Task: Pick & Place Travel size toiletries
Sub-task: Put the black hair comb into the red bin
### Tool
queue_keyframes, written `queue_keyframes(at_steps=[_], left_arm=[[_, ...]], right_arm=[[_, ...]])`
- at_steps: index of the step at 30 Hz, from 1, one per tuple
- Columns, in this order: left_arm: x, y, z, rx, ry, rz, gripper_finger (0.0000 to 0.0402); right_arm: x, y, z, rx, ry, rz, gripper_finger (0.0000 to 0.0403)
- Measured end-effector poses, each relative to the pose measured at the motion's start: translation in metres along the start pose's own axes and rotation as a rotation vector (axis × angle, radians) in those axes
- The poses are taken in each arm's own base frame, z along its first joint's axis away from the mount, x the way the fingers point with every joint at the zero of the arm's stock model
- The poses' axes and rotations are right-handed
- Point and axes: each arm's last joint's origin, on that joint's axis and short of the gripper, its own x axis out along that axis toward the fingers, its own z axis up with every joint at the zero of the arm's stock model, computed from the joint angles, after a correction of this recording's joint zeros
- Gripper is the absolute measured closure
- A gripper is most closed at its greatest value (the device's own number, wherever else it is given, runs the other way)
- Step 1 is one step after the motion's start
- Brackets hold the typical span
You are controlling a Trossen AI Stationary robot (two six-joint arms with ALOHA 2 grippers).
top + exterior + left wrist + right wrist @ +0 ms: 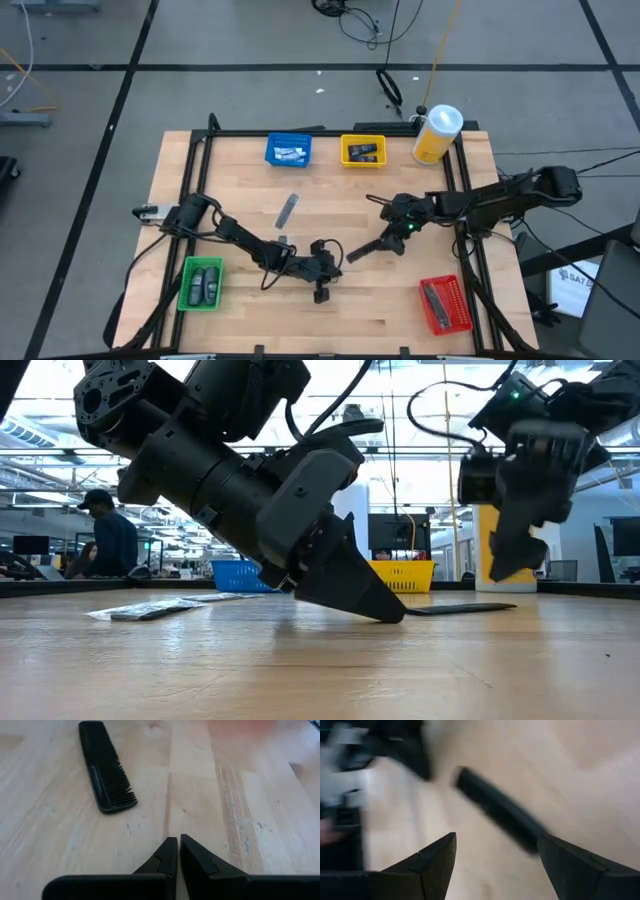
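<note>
A black comb (363, 249) lies flat on the wooden table near the middle; it also shows in the left wrist view (106, 766), the right wrist view (496, 809) and the low view (462, 608). My left gripper (178, 843) is shut, its tips down at the tabletop (392, 615) just left of the comb, with nothing between the fingers. My right gripper (496, 847) hangs open above the table (520, 550), at the comb's right end and clear of it. A grey sachet (287, 210) lies flat farther back.
Blue bin (288, 150) and yellow bin (362, 150) stand at the far edge, next to a big yellow bottle (437, 133). Green bin (200, 283) is near left and red bin (443, 303) near right, each holding small items. A person (108, 535) is in the room behind.
</note>
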Motion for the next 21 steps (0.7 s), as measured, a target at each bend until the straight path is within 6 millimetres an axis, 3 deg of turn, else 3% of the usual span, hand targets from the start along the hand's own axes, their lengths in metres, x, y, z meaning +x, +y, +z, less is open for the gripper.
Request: queue_keyframes(at_steps=[3, 10, 21], left_arm=[[0.001, 0.005, 0.002, -0.03, -0.004, 0.013, 0.0376], [0.006, 0.03, 0.008, -0.079, 0.003, 0.072, 0.0376], [0.007, 0.04, 0.011, -0.065, 0.007, 0.092, 0.0376]], right_arm=[[0.001, -0.007, -0.005, 0.045, 0.021, -0.104, 0.0133], [0.016, -0.013, -0.005, 0.076, 0.048, -0.116, 0.0133], [0.034, -0.013, 0.0, 0.049, 0.049, 0.013, 0.0133]])
